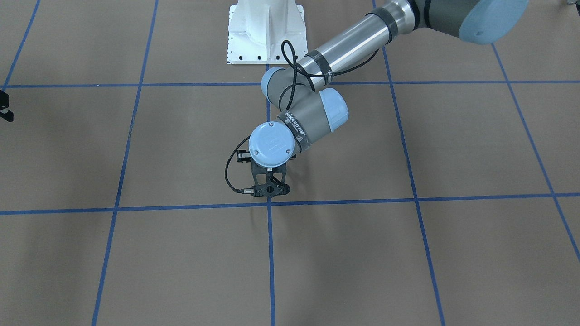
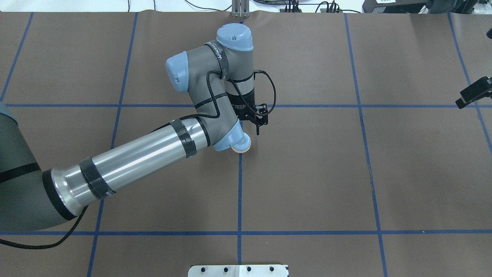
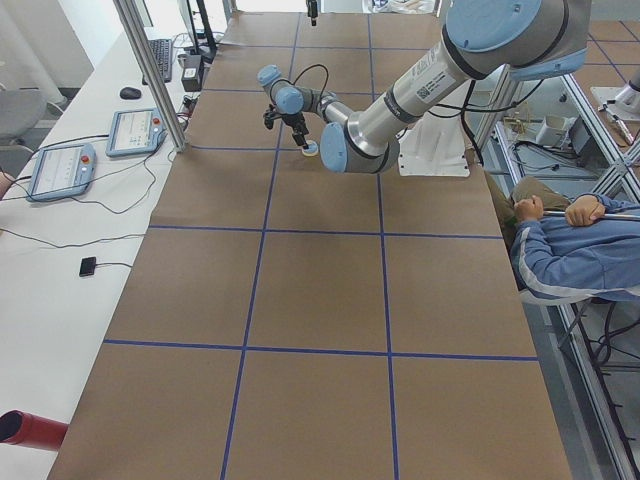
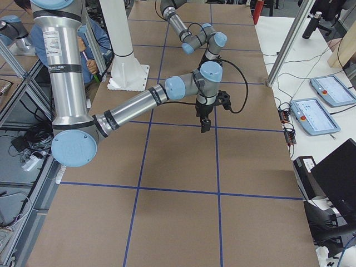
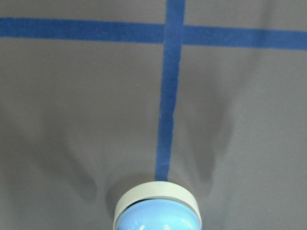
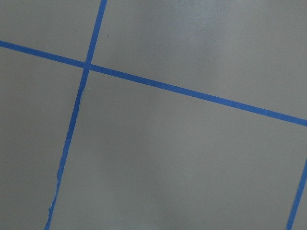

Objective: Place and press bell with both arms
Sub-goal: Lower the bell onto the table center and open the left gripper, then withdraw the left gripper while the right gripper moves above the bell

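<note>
The light-blue bell (image 5: 157, 215) with its cream base sits at the bottom edge of the left wrist view, on the blue tape line near the table's centre. In the overhead view part of its light-blue top and its cream rim (image 2: 243, 149) peek out under the left arm's wrist cap. It also shows as a pale spot in the exterior left view (image 3: 311, 150). My left gripper (image 2: 243, 111) points down right over it. Its fingers do not hold the bell, but I cannot tell if they are open. My right gripper (image 4: 204, 122) hangs high, away from the bell, and only a black part (image 2: 475, 93) shows at the overhead view's right edge.
Brown paper with a blue tape grid (image 1: 271, 253) covers the table. The white pedestal base (image 1: 266, 31) stands at the robot's side. Tablets (image 3: 60, 170) lie on the side bench, and a seated person (image 3: 570, 250) is beside the table.
</note>
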You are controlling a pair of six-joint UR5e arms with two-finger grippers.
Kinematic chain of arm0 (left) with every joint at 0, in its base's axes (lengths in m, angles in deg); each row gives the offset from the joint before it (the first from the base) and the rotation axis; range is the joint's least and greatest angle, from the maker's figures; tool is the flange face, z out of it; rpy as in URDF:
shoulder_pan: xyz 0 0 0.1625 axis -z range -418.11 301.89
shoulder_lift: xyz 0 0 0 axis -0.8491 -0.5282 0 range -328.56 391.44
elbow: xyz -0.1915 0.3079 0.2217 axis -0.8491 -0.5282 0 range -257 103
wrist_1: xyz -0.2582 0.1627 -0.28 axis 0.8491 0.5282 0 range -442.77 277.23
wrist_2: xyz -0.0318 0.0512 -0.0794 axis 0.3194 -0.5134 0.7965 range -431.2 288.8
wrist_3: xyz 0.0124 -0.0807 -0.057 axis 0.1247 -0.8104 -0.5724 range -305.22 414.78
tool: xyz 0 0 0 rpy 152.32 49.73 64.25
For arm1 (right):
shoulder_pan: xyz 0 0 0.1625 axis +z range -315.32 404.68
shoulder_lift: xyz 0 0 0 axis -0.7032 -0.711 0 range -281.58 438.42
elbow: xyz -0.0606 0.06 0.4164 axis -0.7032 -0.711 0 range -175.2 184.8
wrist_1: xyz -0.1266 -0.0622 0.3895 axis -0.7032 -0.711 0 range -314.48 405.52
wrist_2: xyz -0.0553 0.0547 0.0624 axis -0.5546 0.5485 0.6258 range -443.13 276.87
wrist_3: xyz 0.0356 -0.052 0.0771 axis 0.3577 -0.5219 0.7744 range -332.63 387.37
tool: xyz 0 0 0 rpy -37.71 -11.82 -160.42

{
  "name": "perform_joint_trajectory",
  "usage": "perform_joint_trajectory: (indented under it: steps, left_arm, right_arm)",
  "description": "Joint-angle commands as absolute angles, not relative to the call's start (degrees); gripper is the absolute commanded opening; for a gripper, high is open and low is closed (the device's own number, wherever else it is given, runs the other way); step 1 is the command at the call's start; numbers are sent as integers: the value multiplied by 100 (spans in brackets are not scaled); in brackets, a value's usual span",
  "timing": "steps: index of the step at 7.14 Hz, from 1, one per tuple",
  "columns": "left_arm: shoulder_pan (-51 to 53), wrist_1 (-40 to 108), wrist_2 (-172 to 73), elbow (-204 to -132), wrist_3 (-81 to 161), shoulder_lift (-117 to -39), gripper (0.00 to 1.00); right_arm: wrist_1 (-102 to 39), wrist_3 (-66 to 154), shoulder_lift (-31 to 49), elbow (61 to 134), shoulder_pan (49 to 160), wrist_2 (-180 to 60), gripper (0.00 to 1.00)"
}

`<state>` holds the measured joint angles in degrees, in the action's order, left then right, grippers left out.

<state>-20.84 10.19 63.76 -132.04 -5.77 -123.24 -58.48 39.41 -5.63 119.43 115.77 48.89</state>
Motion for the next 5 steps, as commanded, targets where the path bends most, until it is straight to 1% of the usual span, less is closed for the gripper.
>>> perform_joint_trajectory:
  steps: [1, 2, 3, 5]
  left_arm:
    - [-1752, 664, 6397, -14015, -587, -12055, 89]
    - [-1568, 662, 6423, -14655, -526, -11522, 89]
    - [-1331, 644, 6458, -15505, -168, -10733, 89]
    - [-979, 635, 6459, -16861, 780, -9177, 89]
  right_arm:
    - [-5741, 5105, -123, 11967, 10836, 4643, 100]
    - [-5349, 5780, 45, 12019, 10275, 4207, 100]
    - [-5092, 7170, 403, 12002, 9660, 3889, 100]
    - [-5063, 8743, 1255, 11941, 8605, 3398, 100]
